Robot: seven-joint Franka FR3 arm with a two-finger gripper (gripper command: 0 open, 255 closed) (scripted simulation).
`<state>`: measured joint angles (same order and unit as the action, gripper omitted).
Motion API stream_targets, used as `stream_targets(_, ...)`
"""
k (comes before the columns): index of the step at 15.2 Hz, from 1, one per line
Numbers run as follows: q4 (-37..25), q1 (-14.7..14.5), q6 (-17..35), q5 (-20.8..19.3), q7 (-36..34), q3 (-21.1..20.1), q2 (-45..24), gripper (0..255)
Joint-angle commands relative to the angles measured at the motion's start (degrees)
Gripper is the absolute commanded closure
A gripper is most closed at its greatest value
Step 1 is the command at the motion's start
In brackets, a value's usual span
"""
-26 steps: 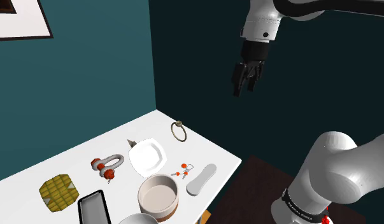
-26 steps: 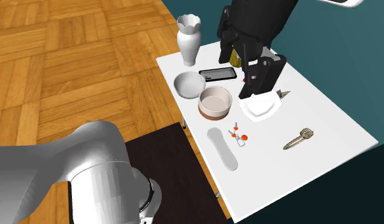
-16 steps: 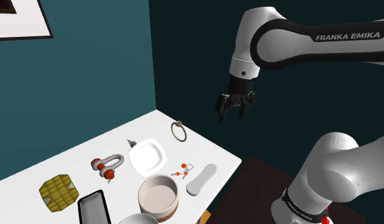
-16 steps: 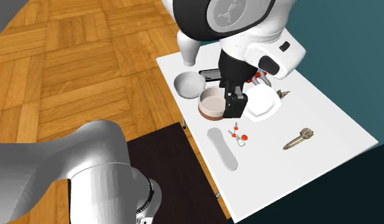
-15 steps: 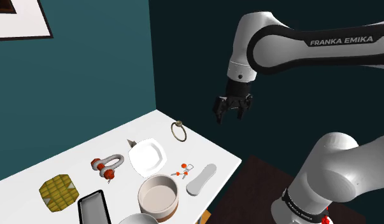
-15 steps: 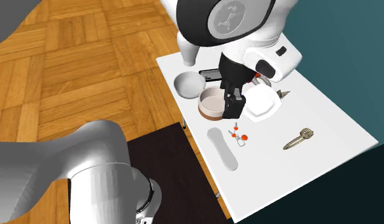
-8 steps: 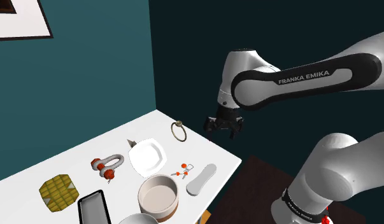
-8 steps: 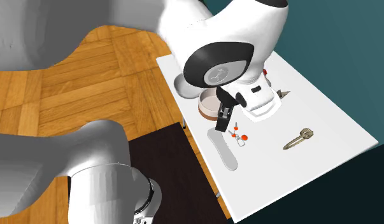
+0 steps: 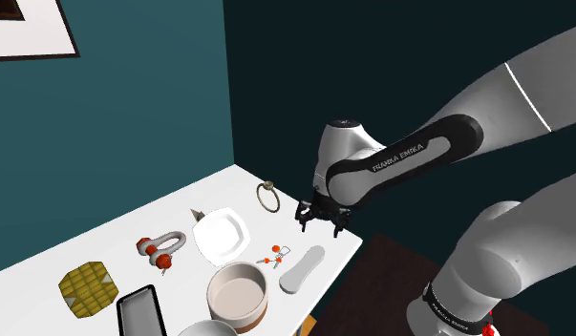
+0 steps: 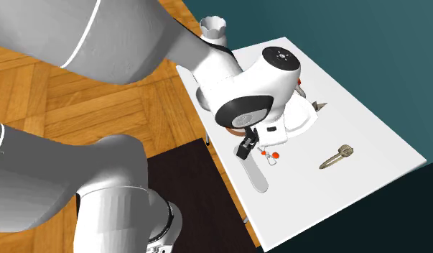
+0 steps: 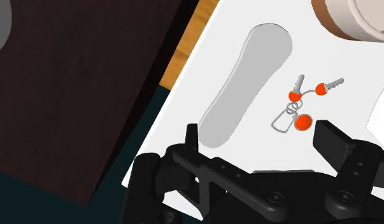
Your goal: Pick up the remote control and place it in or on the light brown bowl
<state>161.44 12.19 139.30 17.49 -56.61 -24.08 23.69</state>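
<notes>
The remote control (image 9: 303, 268) is a pale grey, elongated slab lying flat near the table's front edge, also seen as remote control (image 10: 252, 169) and remote control (image 11: 248, 83). The light brown bowl (image 9: 238, 294) stands upright just beside it, with its rim (image 11: 349, 16) at the corner of the wrist view. My gripper (image 9: 322, 218) hangs open above the table's edge, a little beyond the remote's far end and apart from it. In the wrist view the gripper (image 11: 260, 143) has its fingers (image 11: 192, 137) spread wide with nothing between them. The arm covers most of the bowl in the second exterior view.
Red-capped keys (image 9: 276, 255) lie between the remote and a white square plate (image 9: 220, 234). On the white table (image 9: 343, 239) are also a ring (image 9: 268, 197), a shackle (image 9: 160, 248), a yellow block (image 9: 88, 287) and a black tray (image 9: 140, 310). A vase (image 10: 214, 27) stands at the far end.
The arm has swung down from high above the table, bringing the open gripper low over the table edge near the remote. Nothing on the table has moved.
</notes>
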Motion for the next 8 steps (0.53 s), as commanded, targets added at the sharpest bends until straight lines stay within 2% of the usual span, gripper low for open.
stream_targets(1,0.28,1.9,6.27,-0.39,-5.12,-2.45,-5.66,0)
stream_targets(3,0.2,4.34,12.04,-2.29,-10.91,-4.86,-11.46,0)
stream_targets(5,-0.22,7.52,17.73,-6.78,-18.39,-7.17,-17.76,0)
stream_targets(6,-0.58,9.19,20.45,-10.71,-23.28,-7.92,-21.11,0)
stream_targets(8,-1.76,10.98,25.22,-23.02,-36.26,-6.65,-28.1,0)
